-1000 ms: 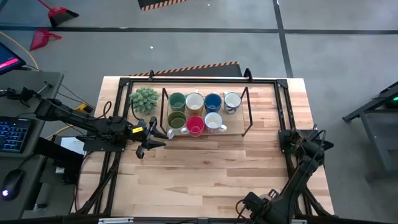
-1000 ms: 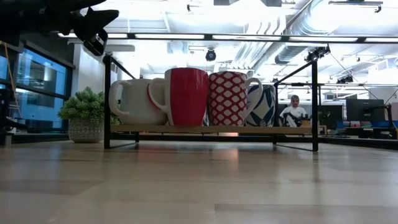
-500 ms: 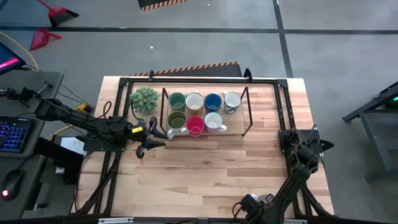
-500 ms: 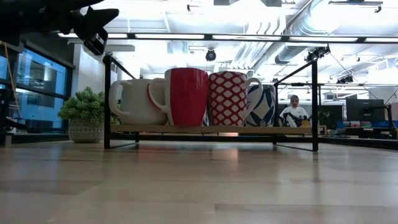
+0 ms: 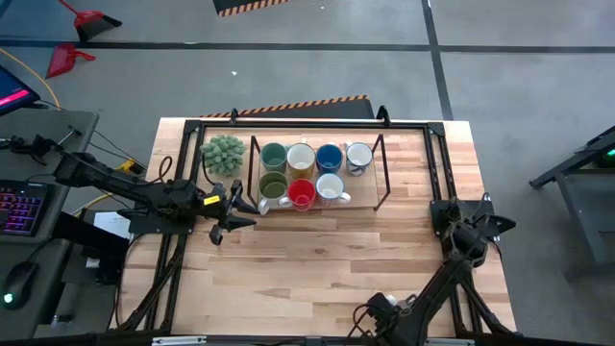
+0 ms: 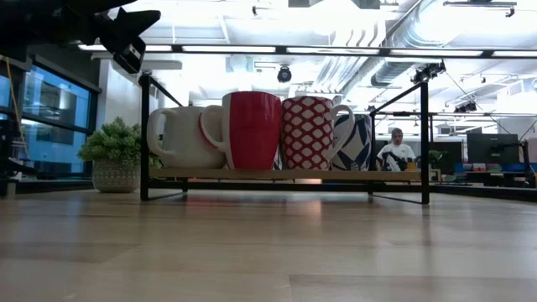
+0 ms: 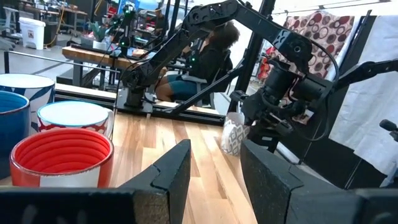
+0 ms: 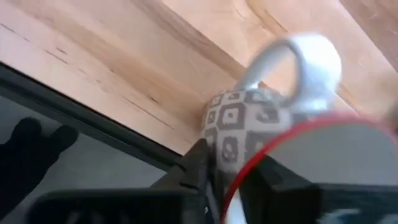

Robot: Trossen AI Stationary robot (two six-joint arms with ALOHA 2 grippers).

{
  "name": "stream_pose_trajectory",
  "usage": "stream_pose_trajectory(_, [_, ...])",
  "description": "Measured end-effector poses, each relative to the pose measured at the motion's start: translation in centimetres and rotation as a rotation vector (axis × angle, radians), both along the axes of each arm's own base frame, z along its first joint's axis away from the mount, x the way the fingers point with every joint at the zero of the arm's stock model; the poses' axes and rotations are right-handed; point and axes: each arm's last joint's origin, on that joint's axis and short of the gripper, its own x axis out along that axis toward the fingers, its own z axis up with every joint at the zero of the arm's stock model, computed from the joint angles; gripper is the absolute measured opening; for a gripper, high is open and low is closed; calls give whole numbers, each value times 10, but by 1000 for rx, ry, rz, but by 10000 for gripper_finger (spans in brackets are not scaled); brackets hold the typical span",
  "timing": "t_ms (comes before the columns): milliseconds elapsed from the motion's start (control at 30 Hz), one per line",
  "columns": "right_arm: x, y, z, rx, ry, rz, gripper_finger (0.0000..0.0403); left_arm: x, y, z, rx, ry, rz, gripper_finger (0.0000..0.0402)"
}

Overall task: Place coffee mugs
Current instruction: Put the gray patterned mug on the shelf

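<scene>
Seven mugs stand on their bases in two rows on the wooden rack [image 5: 363, 200]: teal-green [image 5: 274, 156], cream [image 5: 301, 157], blue [image 5: 330, 157] and white [image 5: 358, 156] behind, olive [image 5: 274, 184], red [image 5: 301, 193] and white [image 5: 330, 187] in front. My left gripper [image 5: 240, 210] hovers open just left of the rack, level with the red mug [image 7: 62, 155]. My right gripper [image 5: 471, 229] is near the table's front edge, closing on a white mug with a grey square pattern and a red rim [image 8: 249, 121]. The left wrist view shows that mug [image 7: 233, 138] below the right gripper [image 7: 267, 127]. My right gripper is closing on the patterned mug at its rim [image 8: 239, 171], on the side away from the white handle [image 8: 298, 59]. One finger [image 8: 199, 165] lies on the outer wall; the other seems to be inside the mouth. The mug is tilted; whether it touches the table cannot be told.
A spiky green potted plant [image 5: 223, 152] stands at the rack's left end, close to my left gripper. A black frame [image 5: 437, 154] rings the table. The wood in front of the rack [image 5: 327, 259] is bare. A person [image 7: 205, 56] sits beyond the table.
My right arm has shifted a little by the table's right edge, its lower links swinging slightly leftward, with the gripper coming down and now closing on the mug. The mugs on the rack have not moved.
</scene>
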Motion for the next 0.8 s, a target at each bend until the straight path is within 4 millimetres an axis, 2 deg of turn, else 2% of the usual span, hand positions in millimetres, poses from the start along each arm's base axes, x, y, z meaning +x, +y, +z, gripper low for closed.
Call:
stream_pose_trajectory(100, [2,-5,0,-29,7,-5,7,0,0,0,0,0,0,129])
stream_pose_trajectory(333, [17,-20,1,-113,-64,-75,2,0,0,5,9,-56,3,129])
stream_pose_trajectory(600, [72,-67,1,-106,-174,-201,1,-1,-1,7,13,-73,-24,129])
stream_pose_trajectory(800, [107,-111,3,-104,-210,-271,1,-5,-6,6,65,-70,-248,129])
